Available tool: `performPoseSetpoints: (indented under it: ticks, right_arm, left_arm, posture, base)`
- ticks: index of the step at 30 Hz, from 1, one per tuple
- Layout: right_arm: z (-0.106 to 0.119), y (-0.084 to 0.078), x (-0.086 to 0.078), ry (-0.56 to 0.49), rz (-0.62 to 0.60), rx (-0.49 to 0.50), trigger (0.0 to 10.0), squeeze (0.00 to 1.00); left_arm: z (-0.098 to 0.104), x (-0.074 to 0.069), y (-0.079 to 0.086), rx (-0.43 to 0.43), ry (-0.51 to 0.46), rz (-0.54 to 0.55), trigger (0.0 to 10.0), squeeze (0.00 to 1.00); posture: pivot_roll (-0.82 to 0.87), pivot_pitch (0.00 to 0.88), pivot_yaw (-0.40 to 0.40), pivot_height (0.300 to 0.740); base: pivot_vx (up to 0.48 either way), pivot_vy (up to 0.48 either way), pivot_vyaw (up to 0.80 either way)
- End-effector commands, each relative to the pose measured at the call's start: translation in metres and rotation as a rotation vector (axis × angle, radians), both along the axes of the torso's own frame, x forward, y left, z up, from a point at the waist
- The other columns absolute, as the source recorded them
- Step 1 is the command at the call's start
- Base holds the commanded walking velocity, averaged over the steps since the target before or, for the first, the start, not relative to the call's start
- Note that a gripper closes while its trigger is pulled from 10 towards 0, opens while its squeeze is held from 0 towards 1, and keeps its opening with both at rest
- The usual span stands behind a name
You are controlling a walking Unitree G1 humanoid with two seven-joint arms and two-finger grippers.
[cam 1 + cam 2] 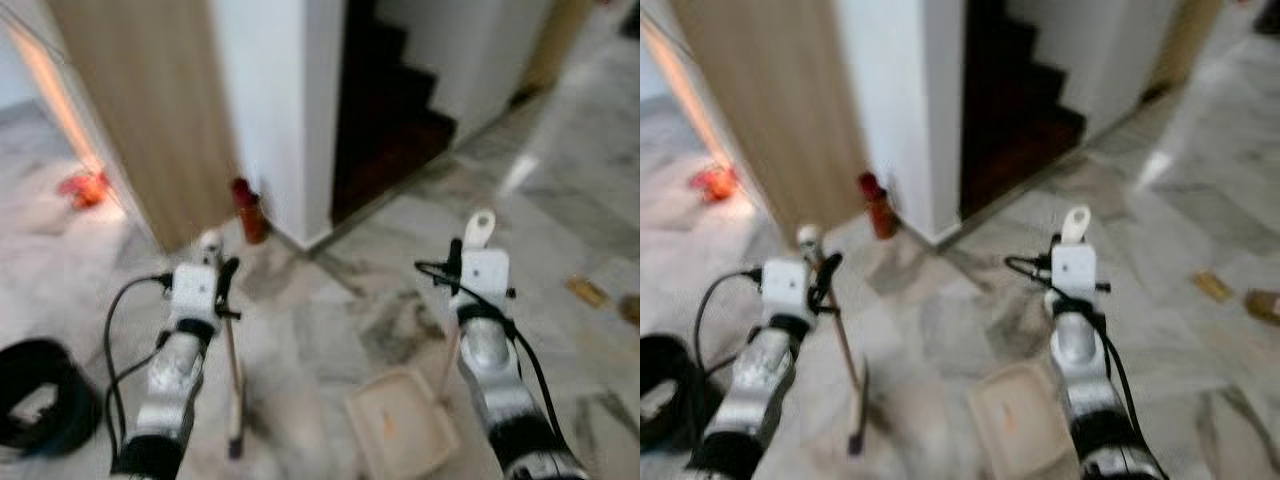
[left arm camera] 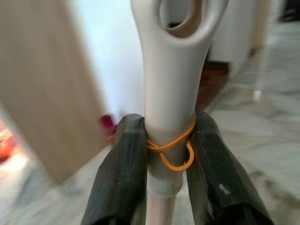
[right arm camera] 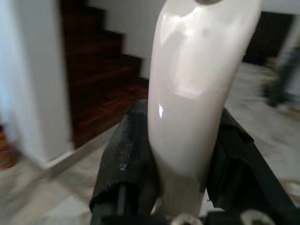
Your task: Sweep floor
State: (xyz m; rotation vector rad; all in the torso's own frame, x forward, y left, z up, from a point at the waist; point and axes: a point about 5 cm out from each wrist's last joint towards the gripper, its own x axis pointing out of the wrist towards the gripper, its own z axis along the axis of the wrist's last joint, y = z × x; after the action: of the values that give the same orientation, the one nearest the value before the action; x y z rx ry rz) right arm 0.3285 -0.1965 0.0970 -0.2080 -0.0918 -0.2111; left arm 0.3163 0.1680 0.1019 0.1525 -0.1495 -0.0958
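Observation:
My left gripper (image 2: 164, 159) is shut on the grey handle of a broom (image 2: 171, 84), with an orange rubber band around the handle between the fingers. The broom's thin stick (image 1: 233, 380) runs down to the marble floor on the left. On the right, my right gripper (image 3: 180, 154) is shut on the cream handle of a dustpan (image 3: 197, 79). The dustpan's beige tray (image 1: 400, 420) rests on the floor between my arms. A few bits of litter (image 1: 588, 291) lie on the floor far right.
A white pillar (image 1: 275, 110) and a wooden door (image 1: 150, 110) stand ahead, with a red bottle (image 1: 248, 210) at the base. Dark stairs (image 1: 385, 110) rise behind. A black round thing (image 1: 40, 395) lies at my left, and a red object (image 1: 85, 187) further back.

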Motion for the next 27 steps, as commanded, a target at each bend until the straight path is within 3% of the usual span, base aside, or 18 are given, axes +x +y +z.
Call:
performPoseSetpoints:
  ticks: [1, 27]
  right_arm:
    - [0.0119, 0.0005, 0.0033, -0.046, 0.004, -0.019, 10.0, 0.00]
    - [0.0123, -0.0023, -0.0025, -0.055, -0.030, -0.020, 10.0, 0.00]
  left_arm:
    - [0.0079, 0.0031, 0.0053, 0.004, -0.035, 0.010, 10.0, 0.00]
    - [0.0051, 0.0053, 0.0028, 0.002, -0.016, -0.031, 10.0, 0.00]
  posture:
    - [-0.01, 0.000, 0.051, 0.740]
    - [-0.07, 0.000, 0.094, 0.740]
  base:
    - [0.000, 0.000, -0.80]
    - [0.000, 0.000, -0.80]
